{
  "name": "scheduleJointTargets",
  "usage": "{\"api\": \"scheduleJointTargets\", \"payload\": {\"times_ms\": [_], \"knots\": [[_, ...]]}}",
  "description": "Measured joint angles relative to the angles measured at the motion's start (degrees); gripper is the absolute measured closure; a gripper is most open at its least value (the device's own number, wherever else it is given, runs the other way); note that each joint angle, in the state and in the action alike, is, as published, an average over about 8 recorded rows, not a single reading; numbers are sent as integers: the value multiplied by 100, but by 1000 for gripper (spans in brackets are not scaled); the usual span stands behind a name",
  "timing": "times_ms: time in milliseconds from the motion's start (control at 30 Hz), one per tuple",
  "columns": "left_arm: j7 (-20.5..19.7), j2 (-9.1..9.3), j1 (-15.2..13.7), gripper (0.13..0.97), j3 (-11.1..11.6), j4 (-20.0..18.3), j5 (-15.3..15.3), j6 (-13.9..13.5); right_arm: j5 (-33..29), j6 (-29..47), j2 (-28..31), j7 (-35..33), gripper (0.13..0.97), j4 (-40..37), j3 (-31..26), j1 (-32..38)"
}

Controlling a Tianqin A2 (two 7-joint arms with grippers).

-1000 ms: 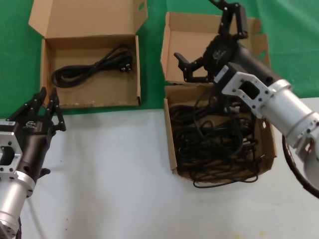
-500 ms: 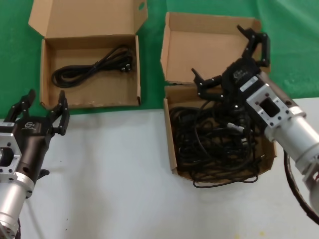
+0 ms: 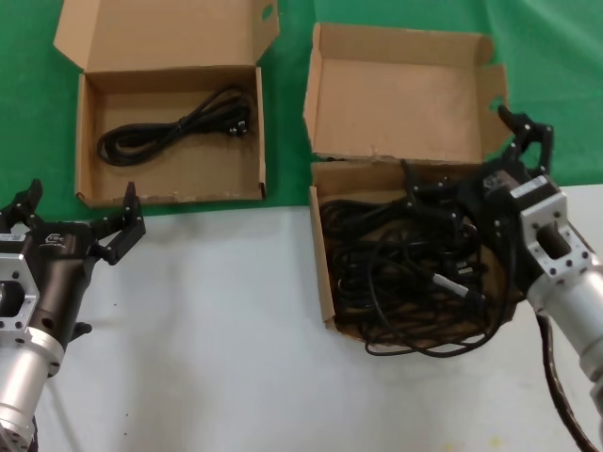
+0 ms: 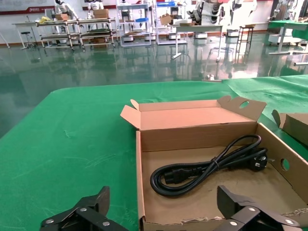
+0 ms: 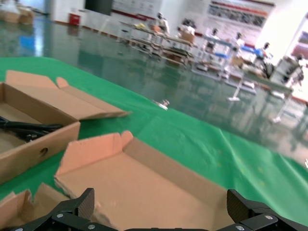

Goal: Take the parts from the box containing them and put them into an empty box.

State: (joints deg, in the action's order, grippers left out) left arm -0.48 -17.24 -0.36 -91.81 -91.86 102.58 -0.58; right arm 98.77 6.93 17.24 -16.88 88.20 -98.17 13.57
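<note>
Right end effector (image 3: 476, 160) lowered, spread over cable tangle (image 3: 405, 273).

Bright, even overhead light, soft shadows, glare on the glossy floor (image 4: 96, 62), background slightly blurred.

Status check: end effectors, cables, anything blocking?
Right end effector open, low over the cable tangle in the squarish box. Left end effector still opening near the wide box holding one coiled cable. A cable is snagged on the right end effector.

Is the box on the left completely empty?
No, the left box already holds one coiled black cable, lying on its floor.
</note>
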Motion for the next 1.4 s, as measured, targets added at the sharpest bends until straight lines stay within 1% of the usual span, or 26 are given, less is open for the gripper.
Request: {"api": "scheduleJointTargets", "payload": {"times_ms": [233, 367, 633, 767, 933, 1400], "knots": [[14, 1, 10, 271, 4, 5, 16, 16, 124, -197, -1, 480, 129, 99, 185, -386], [22, 2, 16, 271, 6, 8, 25, 26, 194, -307, -2, 749, 129, 154, 289, -602], [37, 4, 27, 169, 11, 14, 42, 44, 333, -528, -4, 1287, 129, 265, 497, -1041], [42, 5, 31, 155, 12, 16, 48, 50, 379, -600, -4, 1463, 129, 301, 564, -1177], [43, 5, 32, 132, 13, 17, 50, 52, 391, -621, -4, 1514, 129, 311, 583, -1217], [43, 5, 32, 132, 13, 17, 50, 52, 392, -622, -4, 1516, 129, 312, 584, -1219]]}}
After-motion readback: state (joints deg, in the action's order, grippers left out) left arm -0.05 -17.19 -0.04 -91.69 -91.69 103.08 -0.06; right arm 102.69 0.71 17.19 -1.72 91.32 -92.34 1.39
